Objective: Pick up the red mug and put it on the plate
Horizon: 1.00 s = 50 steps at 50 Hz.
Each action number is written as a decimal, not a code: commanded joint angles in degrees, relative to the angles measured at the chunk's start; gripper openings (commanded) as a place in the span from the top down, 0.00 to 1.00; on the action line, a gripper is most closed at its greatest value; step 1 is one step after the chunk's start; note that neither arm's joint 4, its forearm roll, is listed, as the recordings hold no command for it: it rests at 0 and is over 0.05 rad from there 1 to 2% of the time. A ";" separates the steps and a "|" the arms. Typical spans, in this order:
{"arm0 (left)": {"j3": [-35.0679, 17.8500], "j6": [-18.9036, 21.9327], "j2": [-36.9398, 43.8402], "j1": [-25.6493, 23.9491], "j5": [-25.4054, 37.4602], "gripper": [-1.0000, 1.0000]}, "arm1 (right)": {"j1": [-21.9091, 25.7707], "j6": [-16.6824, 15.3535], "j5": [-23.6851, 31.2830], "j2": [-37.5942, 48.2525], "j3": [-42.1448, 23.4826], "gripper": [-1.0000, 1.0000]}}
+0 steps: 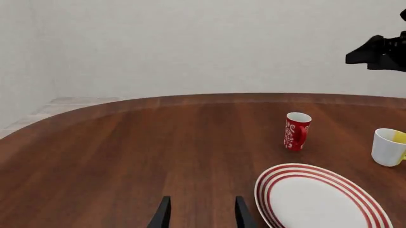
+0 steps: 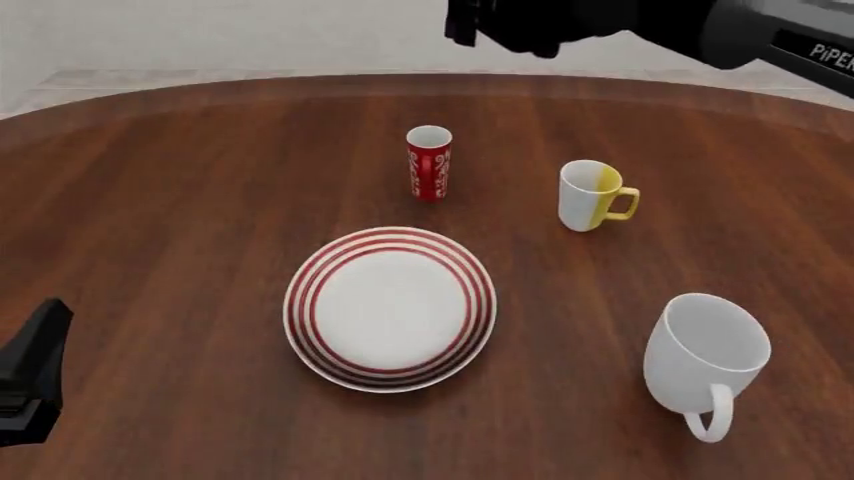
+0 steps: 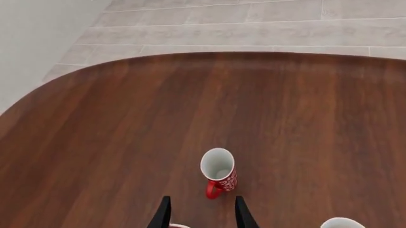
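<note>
The red mug (image 2: 429, 163) with white swirls stands upright on the table beyond the plate (image 2: 390, 305), a white plate with red rings. My right arm (image 2: 574, 25) hangs high over the table's far side. Its gripper (image 3: 201, 209) is open and empty above the red mug (image 3: 219, 173), which sits just ahead of the fingers with its handle toward them. My left gripper (image 1: 201, 209) is open and empty, low at the near left. The plate (image 1: 320, 199) and the red mug (image 1: 296, 131) lie ahead of it to one side.
A white mug with a yellow handle (image 2: 591, 195) stands right of the red mug. A large plain white mug (image 2: 703, 362) stands at the near right. The round wooden table's far edge (image 2: 400, 78) curves behind the mugs. Part of the left arm (image 2: 30, 385) shows at the bottom left.
</note>
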 commanded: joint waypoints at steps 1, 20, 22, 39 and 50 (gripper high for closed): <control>0.00 0.00 0.01 0.00 0.00 0.00 | -0.64 1.36 0.25 3.75 -3.71 0.00; 0.00 0.00 0.00 0.00 0.00 0.00 | 0.09 4.22 -1.14 9.18 -5.00 0.00; 0.00 0.00 0.00 -0.01 0.00 0.00 | 0.18 4.15 -1.20 10.18 -5.41 0.00; 0.00 -0.01 0.00 0.00 0.00 0.00 | 0.20 3.42 0.76 17.81 -11.94 0.00; 0.00 0.01 -0.01 0.00 0.00 0.00 | 0.97 2.80 1.35 20.37 -13.46 0.00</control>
